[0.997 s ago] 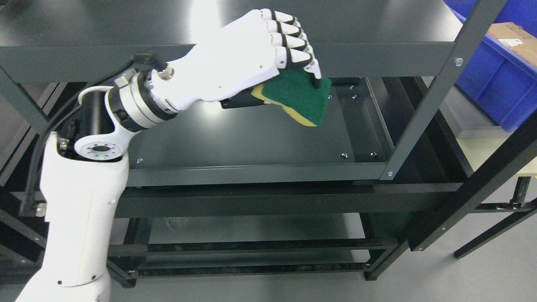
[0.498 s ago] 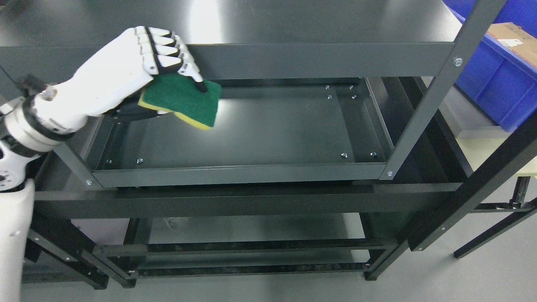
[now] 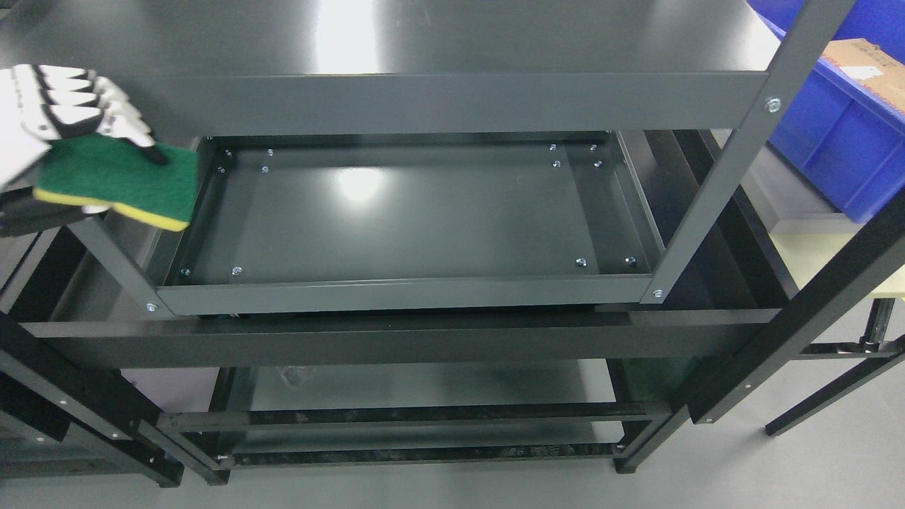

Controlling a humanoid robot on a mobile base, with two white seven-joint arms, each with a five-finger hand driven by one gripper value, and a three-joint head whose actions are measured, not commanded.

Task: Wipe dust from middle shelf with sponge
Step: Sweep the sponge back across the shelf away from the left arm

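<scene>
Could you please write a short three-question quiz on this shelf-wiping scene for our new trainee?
1. True or false: the left hand grips the sponge.
2. Which face of the sponge points up? A) green B) yellow
3. Fill in: the sponge is at the ___ end of the middle shelf.

Key: 1 true; 2 A; 3 left.

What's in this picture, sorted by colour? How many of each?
Green-and-yellow: 1, the scouring sponge held in the white robot left hand.
Dark grey: 1, the metal shelf rack.
Blue: 1, the plastic bin.
Brown: 1, the cardboard box.
Total: 4.
</scene>
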